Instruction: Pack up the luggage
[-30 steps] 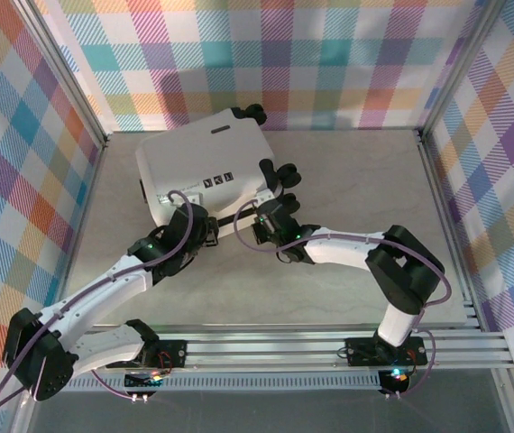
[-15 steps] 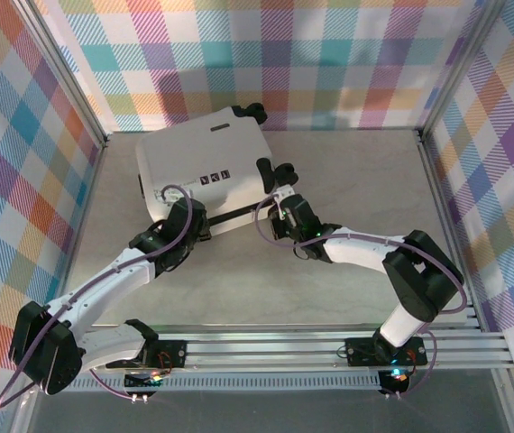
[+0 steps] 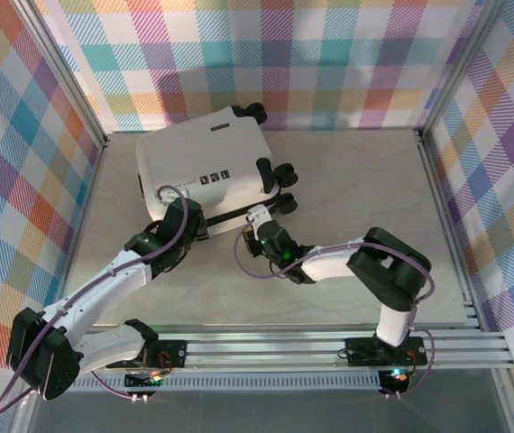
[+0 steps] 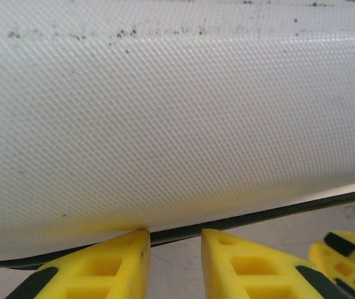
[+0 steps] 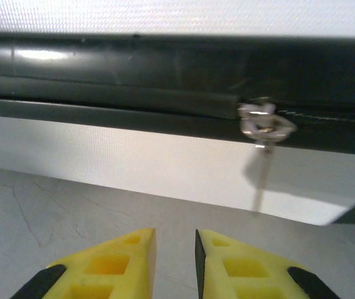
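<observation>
The white suitcase, upper left of the top view, looks stiff and slick, best worked by its zipper pull; left gripper and right gripper stand slightly apart, empty.

Pale, marbled surface bearing one white luggage.
The luggage lies flat and closed; bare surface stretches to its right and in front of it.
</observation>
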Controlling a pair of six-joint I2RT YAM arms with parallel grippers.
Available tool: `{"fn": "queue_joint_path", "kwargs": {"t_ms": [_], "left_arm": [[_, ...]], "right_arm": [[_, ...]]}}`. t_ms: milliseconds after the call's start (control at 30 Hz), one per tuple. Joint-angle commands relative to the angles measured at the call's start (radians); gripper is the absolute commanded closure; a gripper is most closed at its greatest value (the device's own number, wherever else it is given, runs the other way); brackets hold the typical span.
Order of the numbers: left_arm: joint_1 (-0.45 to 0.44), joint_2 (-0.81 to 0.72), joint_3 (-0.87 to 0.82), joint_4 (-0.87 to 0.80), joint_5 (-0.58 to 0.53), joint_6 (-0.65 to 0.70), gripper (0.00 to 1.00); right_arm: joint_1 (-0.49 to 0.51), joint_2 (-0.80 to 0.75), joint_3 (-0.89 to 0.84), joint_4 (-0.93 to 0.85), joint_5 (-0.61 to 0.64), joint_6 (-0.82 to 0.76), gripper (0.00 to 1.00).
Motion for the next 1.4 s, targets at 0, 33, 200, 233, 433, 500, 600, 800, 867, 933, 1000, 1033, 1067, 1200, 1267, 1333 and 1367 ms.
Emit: {"fn": "queue_joint_path", "kwargs": {"t_ms": [0,33,200,233,433,500,600,800,867,933,1000,1033,1067,1200,1267,1333,1367], "left_arm": [[0.015,-0.038,-0.014,0.01,-0.021,0.001,0.71],[0.015,-0.041,-0.014,0.009,-0.018,0.0,0.71],[0.015,-0.049,-0.017,0.006,-0.014,0.0,0.71],[0.016,-0.051,-0.019,0.005,-0.015,0.001,0.71],[0.015,-0.069,-0.019,-0.008,-0.019,0.005,0.71],[0.016,-0.075,-0.018,-0.015,-0.02,0.006,0.71],[0.014,-0.085,-0.015,-0.027,-0.024,0.008,0.71],[0.016,-0.102,-0.016,-0.038,-0.027,0.011,0.71],[0.015,-0.105,-0.016,-0.04,-0.026,0.01,0.71],[0.015,-0.105,-0.016,-0.041,-0.028,0.01,0.71],[0.014,-0.106,-0.016,-0.043,-0.033,0.009,0.71],[0.016,-0.106,-0.017,-0.043,-0.033,0.01,0.71],[0.015,-0.105,-0.018,-0.042,-0.034,0.01,0.71],[0.016,-0.102,-0.021,-0.05,-0.053,0.009,0.71],[0.015,-0.101,-0.02,-0.055,-0.062,0.009,0.71],[0.017,-0.103,-0.02,-0.058,-0.072,0.012,0.71],[0.017,-0.102,-0.019,-0.062,-0.076,0.015,0.71]], "right_arm": [[0.009,0.036,0.041,0.131,0.106,0.019,0.75],[0.01,0.045,0.04,0.146,0.113,0.018,0.75],[0.01,0.034,0.032,0.148,0.12,0.002,0.7],[0.01,0.029,0.026,0.149,0.12,-0.007,0.68],[0.01,0.033,0.053,0.128,0.088,-0.064,0.65],[0.01,0.033,0.059,0.128,0.092,-0.061,0.65],[0.008,0.029,0.058,0.119,0.116,-0.047,0.66],[0.008,0.021,0.059,0.112,0.113,-0.064,0.77],[0.007,0.019,0.06,0.11,0.114,-0.069,0.85],[0.007,0.018,0.06,0.107,0.117,-0.068,0.92],[0.002,0.016,0.058,0.103,0.115,-0.068,0.97],[0.001,0.015,0.054,0.105,0.114,-0.07,0.99],[-0.004,0.012,0.051,0.105,0.109,-0.075,1.0],[-0.027,-0.014,0.033,0.082,0.087,-0.091,1.0],[-0.052,-0.036,0.015,0.066,0.062,-0.092,1.0],[-0.073,-0.056,0.002,0.049,0.043,-0.097,1.0],[-0.084,-0.065,-0.002,0.035,0.037,-0.1,1.0]]}}
